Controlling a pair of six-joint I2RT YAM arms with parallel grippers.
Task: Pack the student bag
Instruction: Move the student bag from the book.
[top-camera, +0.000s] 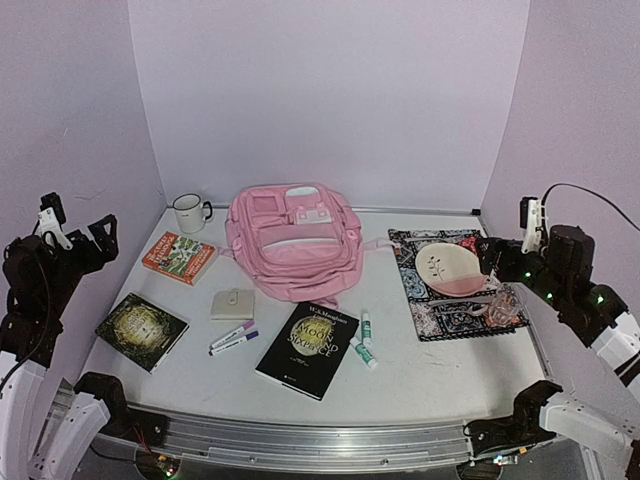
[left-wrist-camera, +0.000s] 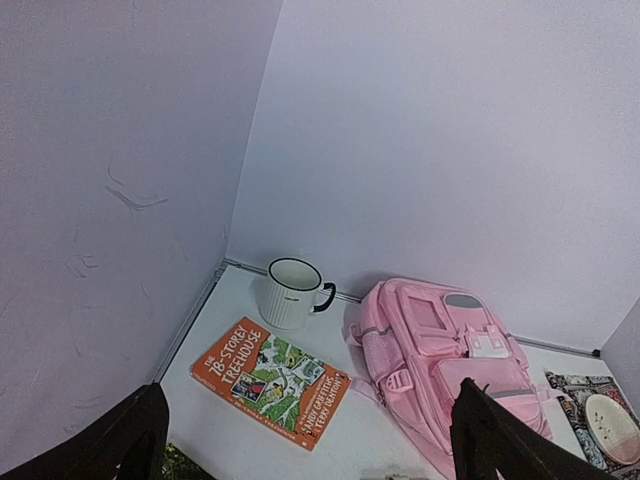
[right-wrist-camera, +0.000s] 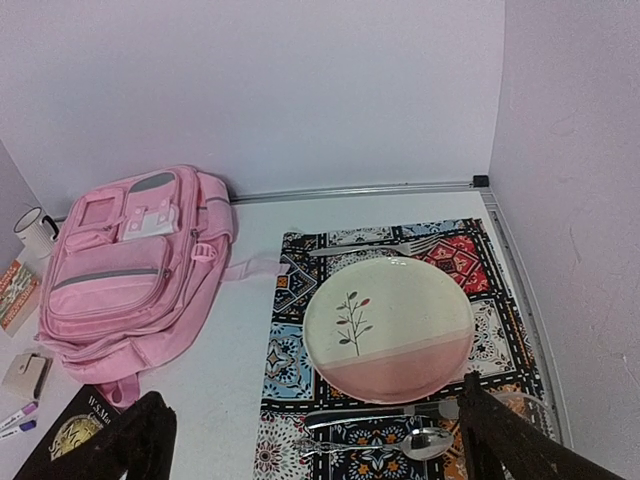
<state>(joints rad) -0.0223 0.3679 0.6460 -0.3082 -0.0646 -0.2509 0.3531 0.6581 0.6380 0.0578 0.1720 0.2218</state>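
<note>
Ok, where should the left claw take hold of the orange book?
Probably the near long edge of the orange book, coming from above. It lies flat, cover up, so a finger must slip under a thin edge; that side faces away from the mug and student bag.

One student bag (top-camera: 292, 240), three books (top-camera: 180, 257), two markers (top-camera: 232, 334), two glue sticks, one white mug (top-camera: 188, 212), one small wallet (top-camera: 232, 303), one plate (top-camera: 449, 268), one placemat (top-camera: 445, 318), one glass (top-camera: 503, 305), one fork (right-wrist-camera: 380, 247), one spoon (right-wrist-camera: 420, 441).
</note>
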